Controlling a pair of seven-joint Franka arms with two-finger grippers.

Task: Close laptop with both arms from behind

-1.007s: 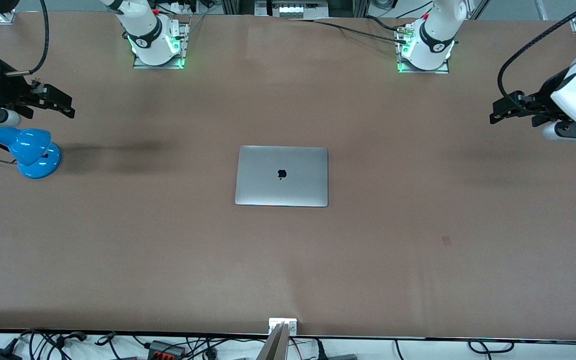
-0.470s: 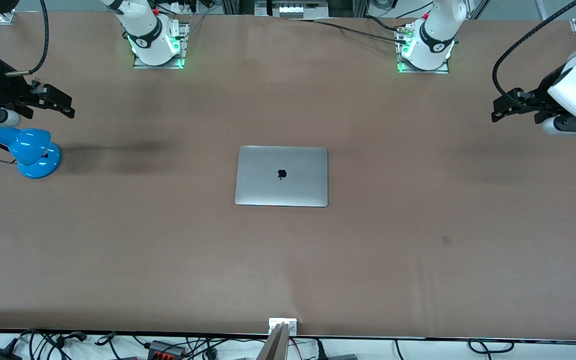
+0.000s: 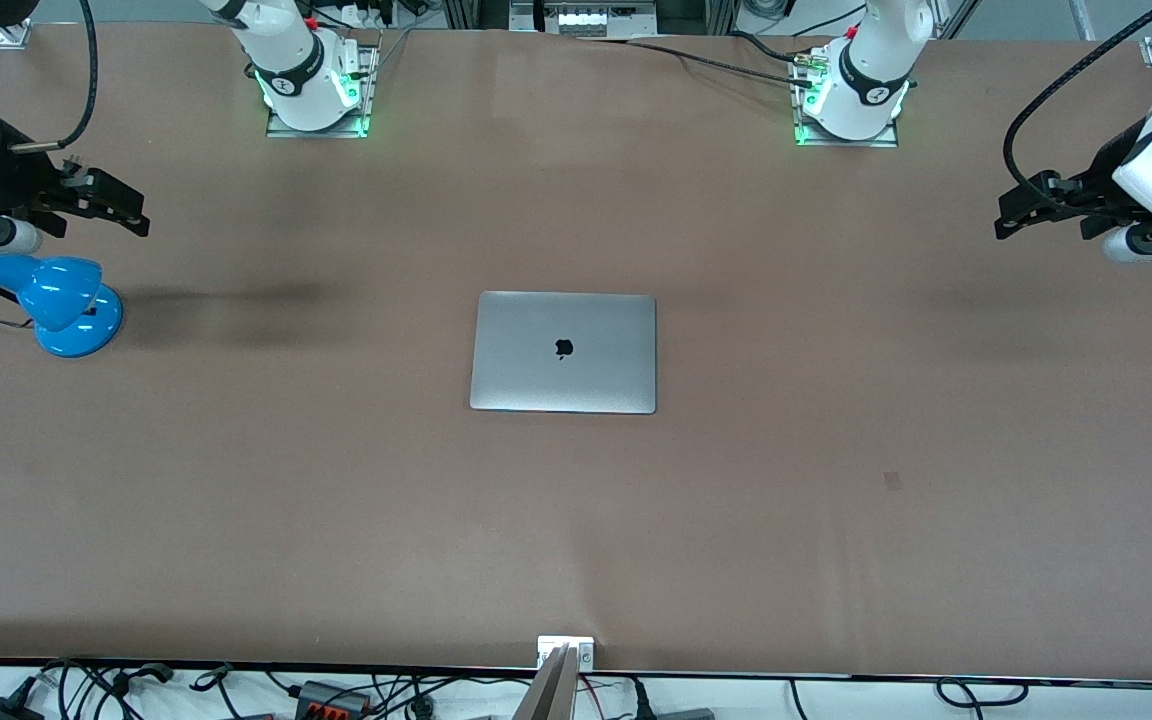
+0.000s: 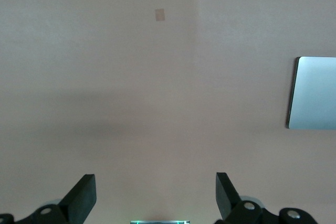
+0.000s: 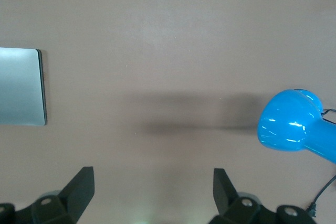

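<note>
Left gripper [image 3: 1008,218] and right gripper [image 3: 132,212] hang wide open and empty over the table ends, well apart from the closed laptop [image 3: 564,352].

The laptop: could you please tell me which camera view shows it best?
The front view is best: the whole laptop lies shut on the table, with the logo on its lid visible. The left wrist view shows only one end of it, cut off by the picture's edge, and so does the right wrist view.

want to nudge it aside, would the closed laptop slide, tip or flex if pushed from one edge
The laptop lies shut and flat on the table, so it would probably slide, not tip. Its slim, rigid-looking metal shell should hardly flex. The smooth lid looks slippery, so pushing its edge seems safer.
</note>
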